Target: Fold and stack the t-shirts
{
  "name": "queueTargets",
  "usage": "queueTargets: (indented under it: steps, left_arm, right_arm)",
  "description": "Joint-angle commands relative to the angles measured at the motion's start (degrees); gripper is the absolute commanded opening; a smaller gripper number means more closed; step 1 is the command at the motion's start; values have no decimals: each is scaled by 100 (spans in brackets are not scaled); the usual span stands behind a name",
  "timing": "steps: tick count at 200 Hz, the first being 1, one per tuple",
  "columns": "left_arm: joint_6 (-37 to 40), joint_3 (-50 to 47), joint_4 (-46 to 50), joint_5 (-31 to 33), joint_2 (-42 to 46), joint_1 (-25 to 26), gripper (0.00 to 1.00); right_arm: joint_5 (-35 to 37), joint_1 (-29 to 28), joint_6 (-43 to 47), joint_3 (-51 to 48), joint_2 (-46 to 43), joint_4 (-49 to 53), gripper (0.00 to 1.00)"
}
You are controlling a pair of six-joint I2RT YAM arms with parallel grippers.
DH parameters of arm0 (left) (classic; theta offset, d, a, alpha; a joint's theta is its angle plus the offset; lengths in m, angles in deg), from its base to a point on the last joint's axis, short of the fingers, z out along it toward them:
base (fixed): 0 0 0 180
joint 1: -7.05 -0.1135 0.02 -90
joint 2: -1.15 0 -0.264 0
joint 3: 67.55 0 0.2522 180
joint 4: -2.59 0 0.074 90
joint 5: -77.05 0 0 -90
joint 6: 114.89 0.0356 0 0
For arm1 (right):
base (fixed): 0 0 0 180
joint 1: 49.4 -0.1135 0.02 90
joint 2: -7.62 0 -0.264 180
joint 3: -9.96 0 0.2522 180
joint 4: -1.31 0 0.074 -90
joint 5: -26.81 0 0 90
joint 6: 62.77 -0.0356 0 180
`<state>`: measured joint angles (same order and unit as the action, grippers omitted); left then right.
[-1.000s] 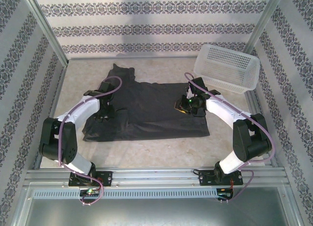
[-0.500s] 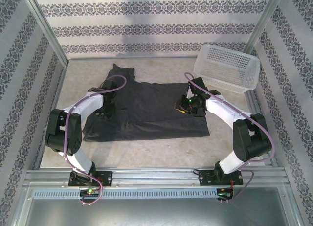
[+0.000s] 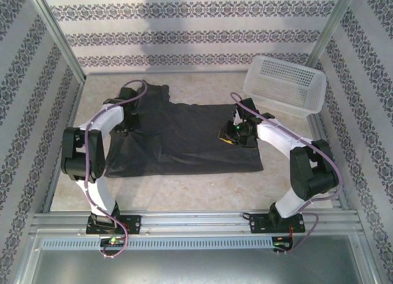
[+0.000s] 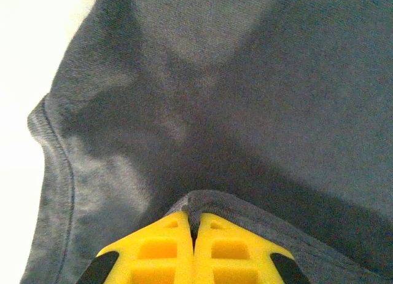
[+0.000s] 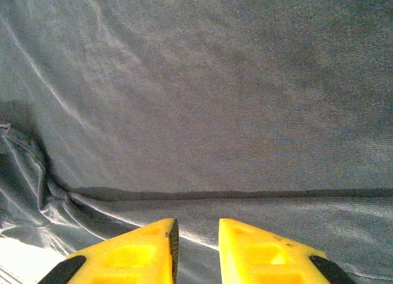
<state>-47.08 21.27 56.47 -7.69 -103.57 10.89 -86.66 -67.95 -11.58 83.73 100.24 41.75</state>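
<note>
T-shirt [image 3: 190,145] is spread flat mid-frame on tabletop [image 3: 184,192]. A left-edge fold is clamped by left pincer [image 4: 193,217], likely for a fold-over. Right pincer [image 5: 195,230] is held narrow over right side; grip can't be told.

Plain charcoal t-shirt [image 3: 184,142] lies spread nearly flat on the table [image 3: 196,189].

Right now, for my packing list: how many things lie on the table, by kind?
t-shirt: 1
basket: 1
Total: 2
</note>
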Motion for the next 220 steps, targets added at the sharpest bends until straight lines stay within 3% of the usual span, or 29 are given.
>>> queueTargets:
  steps: [1,26,47,74,104,127,169,220]
  left_arm:
    - [-339,238,-56,-310,-202,-87,0]
    - [-551,435,81,-152,-428,-119,6]
    - [-783,374,-42,-30,-306,-164,28]
    - [-839,-49,-434,121,442,-63,33]
    - [-787,-648,-771,-1059,970,234,35]
    - [-617,-1034,-1120,-1811,896,506,33]
    - [-93,-828,-1340,-2358,306,655,34]
    - [408,-712,-1127,-2235,8,900,39]
  right_arm:
    - [-71,-21,9,83,55,-40,25]
    - [-71,-18,5,55,41,-40,25]
    - [-71,-21,-13,39,19,-40,25]
    - [-61,-18,-4,29,-13,-38,25]
    - [-114,-26,26,-37,-50,-178,25]
    - [-158,-46,58,-21,-20,-209,25]
    - [-142,-57,32,-7,-37,-199,25]
    - [-71,-53,-29,-152,-141,-204,25]
